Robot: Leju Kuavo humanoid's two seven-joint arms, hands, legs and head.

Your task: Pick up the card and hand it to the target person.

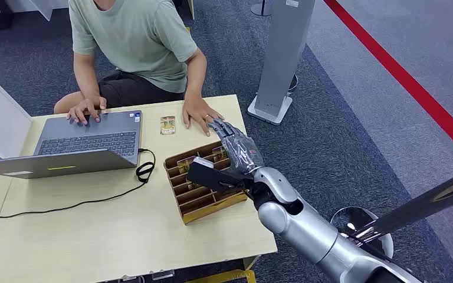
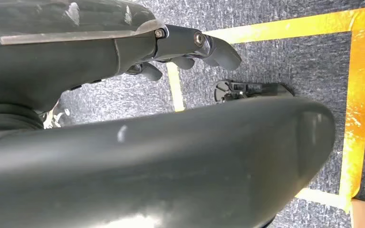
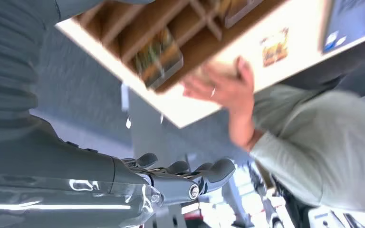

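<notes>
Right robot hand [image 1: 236,146], fingers spread and empty, hovers above the tray [image 1: 203,187], card [image 1: 167,124] at its 10 o'clock by the person's hand [image 1: 199,112].

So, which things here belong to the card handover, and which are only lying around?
Belongs to the job:
- card lying flat on the table
- cardboard card rack
- right hand, holding nothing, above the rack
- person's hand near the card

Just lying about:
- laptop
- black cable
- grey pillar
</notes>
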